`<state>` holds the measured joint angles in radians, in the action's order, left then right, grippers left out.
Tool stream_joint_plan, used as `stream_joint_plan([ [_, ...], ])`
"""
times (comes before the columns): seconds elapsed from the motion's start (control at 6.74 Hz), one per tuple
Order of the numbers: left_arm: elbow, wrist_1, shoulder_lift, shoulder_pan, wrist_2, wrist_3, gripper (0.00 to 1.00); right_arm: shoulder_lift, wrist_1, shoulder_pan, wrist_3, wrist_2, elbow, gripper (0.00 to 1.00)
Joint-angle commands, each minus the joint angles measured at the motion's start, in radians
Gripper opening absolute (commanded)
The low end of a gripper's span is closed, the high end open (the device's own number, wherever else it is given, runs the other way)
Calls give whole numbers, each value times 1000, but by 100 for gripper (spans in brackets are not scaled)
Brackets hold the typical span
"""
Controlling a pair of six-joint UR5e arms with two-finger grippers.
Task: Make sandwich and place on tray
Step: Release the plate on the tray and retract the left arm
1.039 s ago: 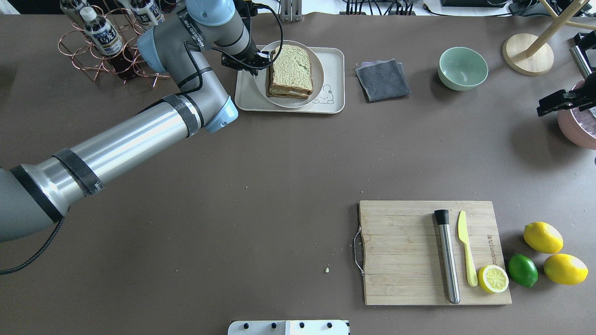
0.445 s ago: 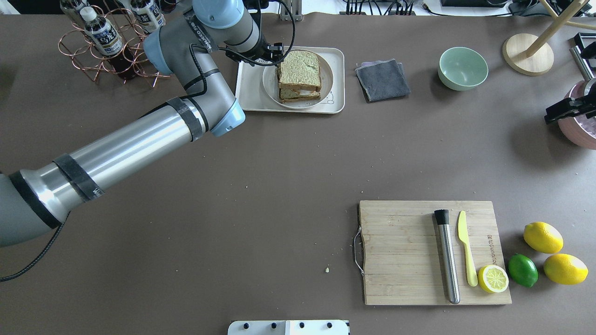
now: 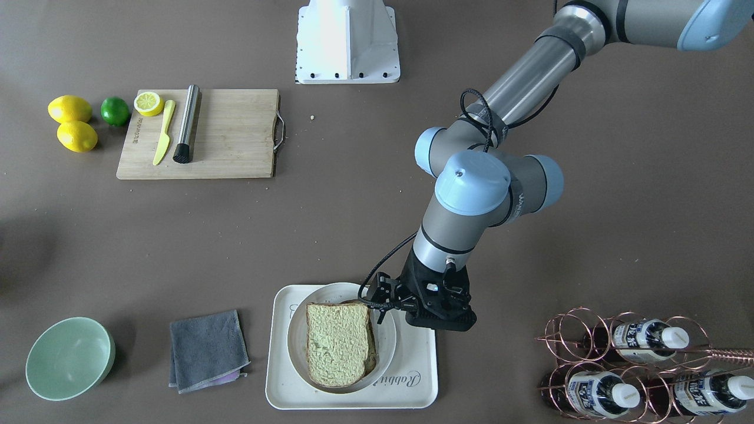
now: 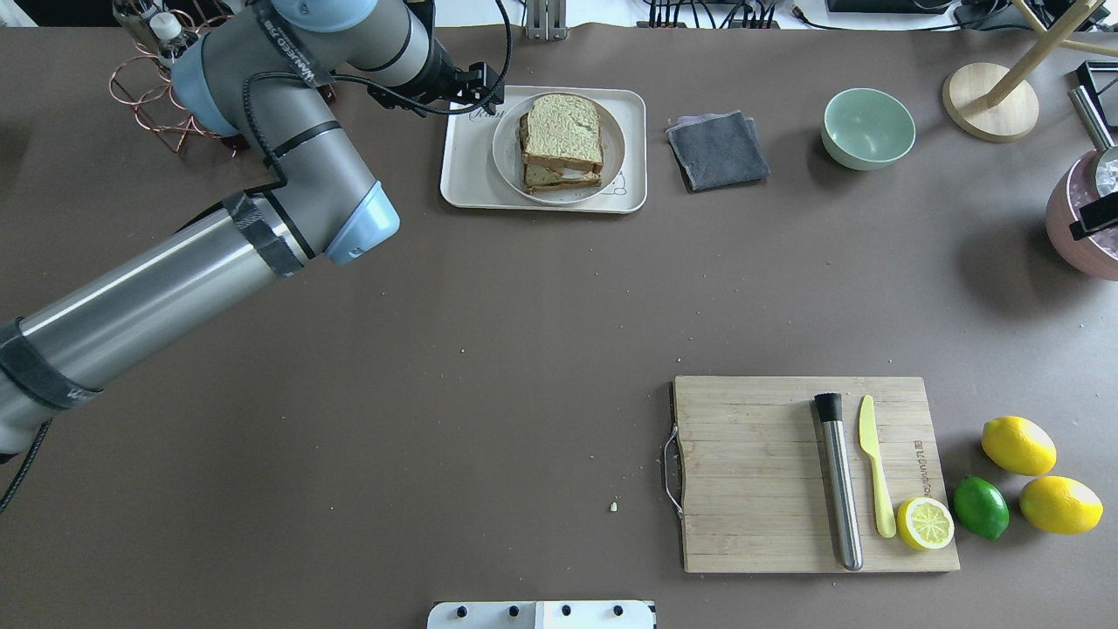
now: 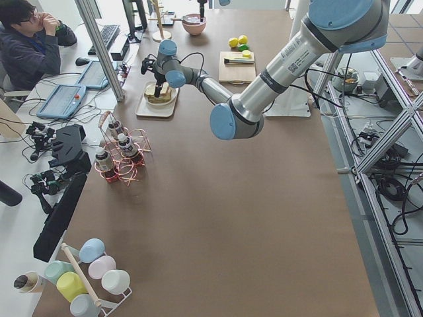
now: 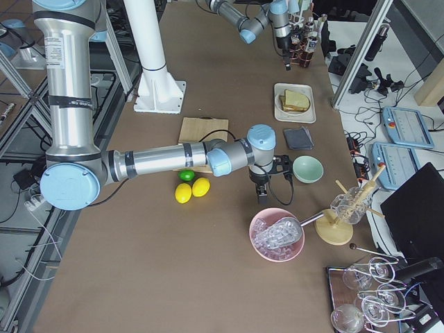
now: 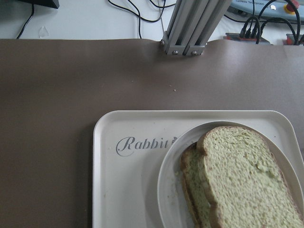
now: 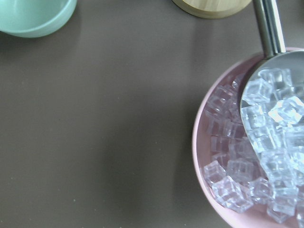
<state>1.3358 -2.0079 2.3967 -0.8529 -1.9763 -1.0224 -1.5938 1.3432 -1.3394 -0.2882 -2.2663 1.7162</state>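
Note:
The sandwich (image 4: pixel 563 131), two brown-crusted slices with a bit of white egg between them, lies on a round white plate (image 4: pixel 505 148). The plate stands on the cream tray (image 4: pixel 458 179) at the far side of the table. It also shows in the front view (image 3: pixel 339 344) and the left wrist view (image 7: pixel 242 175). My left gripper (image 4: pixel 483 90) hangs over the tray's left far corner, just clear of the plate's rim; it looks open and empty. My right gripper (image 4: pixel 1099 218) is at the view's right edge over the pink bowl; I cannot tell its state.
A grey cloth (image 4: pixel 718 150) and a green bowl (image 4: pixel 868 127) lie right of the tray. A pink bowl of ice (image 8: pixel 247 166) holds a metal scoop. A copper bottle rack (image 3: pixel 624 359) stands left of the tray. A cutting board (image 4: pixel 760 472) carries a knife, muddler and lemon half.
The plate with the sandwich shifted right and settled on the tray. My left gripper let go of its rim and rose. My right gripper moved further right.

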Motion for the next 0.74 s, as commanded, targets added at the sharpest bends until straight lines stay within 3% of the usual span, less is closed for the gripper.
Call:
stream_joint_plan([
  [0.0,321,86,-243,-52,-87,87,98,-76,58,-136,200,-30,16,100],
  [0.3,520,211,-451,-150,-157,302,98,-74,227,-243,444,-29,29,100],
  [0.45,558,212,-556,-222,-186,438,98,-80,270,-257,469,-21,60,100],
  [0.59,550,215,-647,-353,-290,646,98,-93,272,-257,471,-15,68,100],
])
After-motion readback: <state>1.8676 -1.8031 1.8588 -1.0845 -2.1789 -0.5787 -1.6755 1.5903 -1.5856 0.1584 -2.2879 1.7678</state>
